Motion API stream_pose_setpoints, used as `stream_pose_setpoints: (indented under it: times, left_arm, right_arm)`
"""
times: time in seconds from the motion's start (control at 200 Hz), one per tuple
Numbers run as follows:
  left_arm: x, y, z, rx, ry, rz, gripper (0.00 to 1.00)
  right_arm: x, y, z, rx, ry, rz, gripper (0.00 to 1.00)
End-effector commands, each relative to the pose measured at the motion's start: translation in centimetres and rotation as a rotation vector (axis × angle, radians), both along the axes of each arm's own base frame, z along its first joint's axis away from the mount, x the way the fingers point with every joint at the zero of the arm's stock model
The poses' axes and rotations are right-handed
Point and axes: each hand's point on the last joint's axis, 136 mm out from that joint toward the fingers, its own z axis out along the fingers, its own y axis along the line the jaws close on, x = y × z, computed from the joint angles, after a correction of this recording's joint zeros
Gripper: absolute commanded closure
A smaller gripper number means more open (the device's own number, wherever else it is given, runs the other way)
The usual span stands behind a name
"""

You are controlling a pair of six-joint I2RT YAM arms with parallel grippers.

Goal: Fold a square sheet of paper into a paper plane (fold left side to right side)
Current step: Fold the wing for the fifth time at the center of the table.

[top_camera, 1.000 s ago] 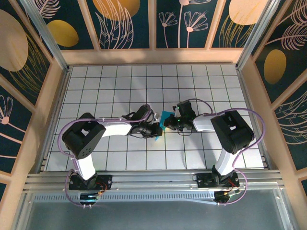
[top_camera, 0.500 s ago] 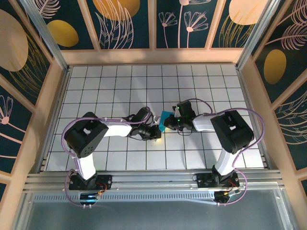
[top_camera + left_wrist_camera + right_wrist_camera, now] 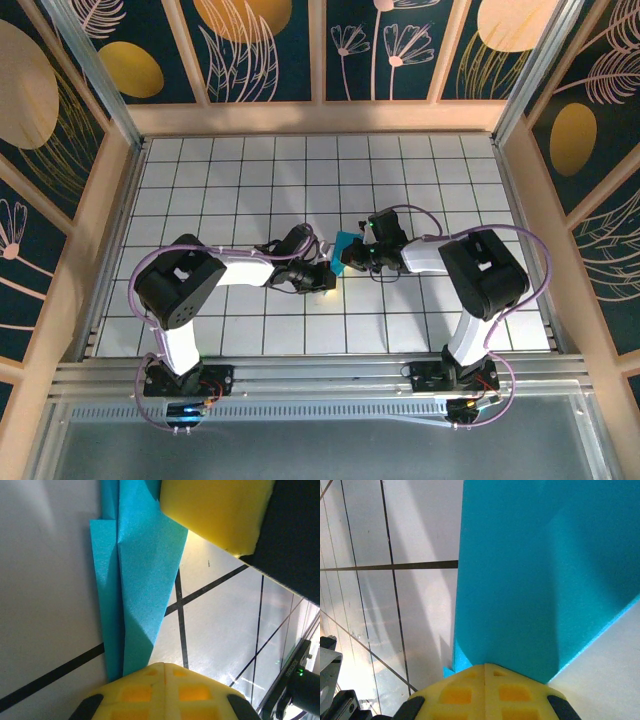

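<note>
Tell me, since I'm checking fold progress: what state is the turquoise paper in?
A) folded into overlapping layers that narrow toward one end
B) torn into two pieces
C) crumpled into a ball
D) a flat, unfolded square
A: in the left wrist view the paper shows stacked, creased layers tapering toward the left gripper.

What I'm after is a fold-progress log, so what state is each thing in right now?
sheet of paper, folded into a narrow layered shape with a slanted edge, lying on the tiled table.
left gripper, shut, tip at the paper's narrow end; pinching or pressing, cannot tell.
right gripper, shut, tip on the paper's wider part; pinching or pressing, cannot tell.
</note>
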Motion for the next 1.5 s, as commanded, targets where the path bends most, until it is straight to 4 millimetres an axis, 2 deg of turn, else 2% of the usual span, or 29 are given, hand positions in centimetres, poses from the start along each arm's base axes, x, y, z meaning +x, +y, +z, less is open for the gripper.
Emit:
stream_pose_setpoints:
  times: [0.0,0.26,0.621,0.831,0.846,0.986,1.116,1.176,1.376,1.411,1.496]
  left_arm:
    - [-0.9,1.4,-1.4,0.052,0.039,0.008,0.97]
    - [-1.9,2.3,-1.9,0.074,0.041,-0.018,0.97]
    - [-4.5,4.8,-2.6,0.137,0.021,-0.117,0.97]
    - [-5.2,5.8,-2.5,0.163,0.009,-0.135,0.97]
    - [-4.9,5.6,-1.7,0.149,-0.012,-0.132,0.97]
    - [-3.4,4.9,1.1,0.086,-0.072,-0.089,1.0]
    - [-1.4,3.3,4.5,-0.038,-0.127,-0.051,1.0]
    - [-0.7,2.4,5.5,-0.072,-0.139,-0.049,1.0]
    - [1.5,0.3,5.3,-0.101,-0.147,-0.045,1.0]
    - [1.7,0.0,4.1,-0.094,-0.125,-0.043,1.0]
    - [2.3,-0.9,3.8,-0.113,-0.121,-0.044,1.0]
  right_arm:
    - [-3.4,-3.4,-5.7,-0.209,0.162,-0.025,1.0]
    - [-3.4,-3.7,-6.0,-0.228,0.171,-0.021,1.0]
    - [-3.4,-4.1,-6.1,-0.24,0.177,-0.023,1.0]
    - [-3.4,-4.1,-6.1,-0.239,0.18,-0.024,1.0]
    - [-3.3,-4.1,-6.0,-0.239,0.178,-0.023,1.0]
    - [-3.3,-4.0,-6.0,-0.236,0.177,-0.023,1.0]
    - [-3.3,-3.9,-5.9,-0.228,0.176,-0.028,1.0]
    - [-3.3,-3.9,-5.9,-0.229,0.176,-0.029,1.0]
    - [-3.4,-3.8,-5.8,-0.221,0.178,-0.032,1.0]
    - [-3.3,-3.7,-5.7,-0.217,0.175,-0.034,1.0]
    - [-3.4,-3.6,-5.6,-0.207,0.172,-0.039,1.0]
